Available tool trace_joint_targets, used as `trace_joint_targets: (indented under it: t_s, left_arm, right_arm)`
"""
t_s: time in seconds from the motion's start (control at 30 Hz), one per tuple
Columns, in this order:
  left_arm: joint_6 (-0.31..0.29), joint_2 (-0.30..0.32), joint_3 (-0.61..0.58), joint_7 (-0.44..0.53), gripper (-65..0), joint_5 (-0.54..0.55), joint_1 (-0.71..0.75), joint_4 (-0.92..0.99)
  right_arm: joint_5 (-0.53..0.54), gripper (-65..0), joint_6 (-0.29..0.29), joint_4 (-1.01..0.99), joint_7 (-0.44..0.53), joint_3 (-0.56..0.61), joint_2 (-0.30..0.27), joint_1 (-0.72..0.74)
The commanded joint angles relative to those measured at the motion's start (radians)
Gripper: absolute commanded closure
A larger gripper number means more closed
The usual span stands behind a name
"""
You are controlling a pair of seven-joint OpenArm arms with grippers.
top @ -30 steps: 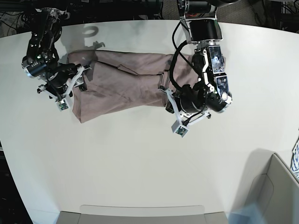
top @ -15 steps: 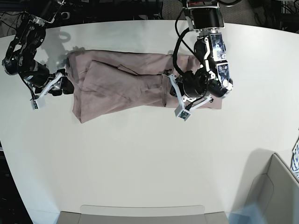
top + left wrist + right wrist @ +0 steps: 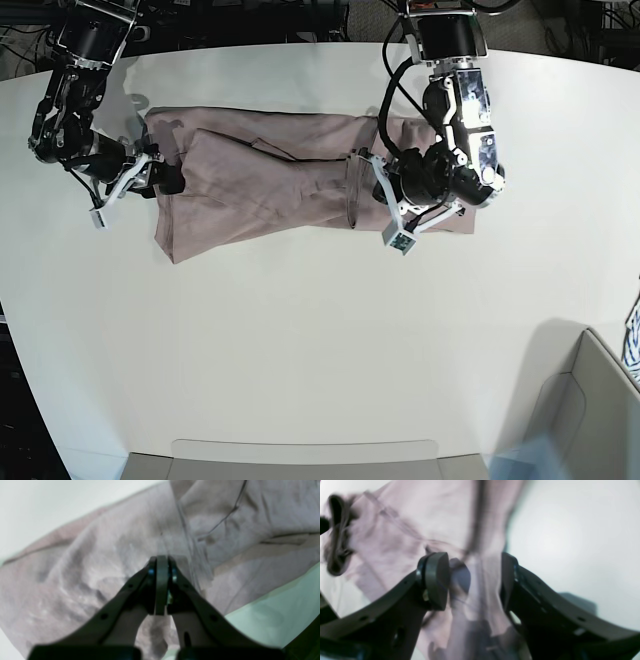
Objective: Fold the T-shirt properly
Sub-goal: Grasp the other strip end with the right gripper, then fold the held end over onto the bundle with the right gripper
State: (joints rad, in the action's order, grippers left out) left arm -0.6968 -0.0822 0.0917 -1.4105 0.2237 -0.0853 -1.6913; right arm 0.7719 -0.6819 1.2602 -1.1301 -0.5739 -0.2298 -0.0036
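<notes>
The dusty-pink T-shirt [image 3: 260, 185] lies wrinkled and partly folded into a long band across the far half of the white table [image 3: 300, 330]. My left gripper [image 3: 388, 205] is over the shirt's right part; in the left wrist view it [image 3: 161, 560] is shut, its tips above the cloth [image 3: 100, 555], with no cloth seen between the jaws. My right gripper [image 3: 160, 180] is at the shirt's left edge; in the right wrist view it [image 3: 472, 572] is open, with a fold of the shirt [image 3: 407, 517] running between its fingers [image 3: 436, 577].
A grey box [image 3: 590, 400] stands at the near right corner, with a blue-and-white patterned cloth [image 3: 633, 330] at the right edge. A grey tray rim [image 3: 300, 455] lies along the near edge. Cables and dark gear sit behind the table.
My right arm swung out left of the shirt, then came back to its left edge. My left arm moved a little way over the shirt's right part.
</notes>
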Motion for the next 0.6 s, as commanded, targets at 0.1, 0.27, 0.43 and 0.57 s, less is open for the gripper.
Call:
trace_joint_targets:
  t_s: [0.1, 0.27, 0.43, 0.57]
  left_arm:
    - [-0.001, -0.004, -0.002, 0.014, 0.0, 0.013, -0.015, -0.016]
    - [-0.001, -0.004, -0.002, 0.014, 0.0, 0.013, -0.011, -0.017]
    - [-0.001, -0.004, -0.002, 0.014, 0.0, 0.015, 0.014, -0.086]
    - [-0.001, 0.005, 0.000, 0.014, 0.0, 0.013, 0.040, -0.177]
  right_arm:
    - [0.001, -31.1, -0.016, -0.012, -0.006, 0.067, 0.011, 0.015]
    - [-0.007, -31.0, -0.016, -0.006, -0.006, 0.119, 0.056, 0.011]
    - [-0.007, -21.4, -0.016, -0.003, -0.003, 0.171, 0.059, 0.018]
    - [-0.009, -0.5, 0.029, -0.003, -0.006, 0.171, 0.057, 0.035]
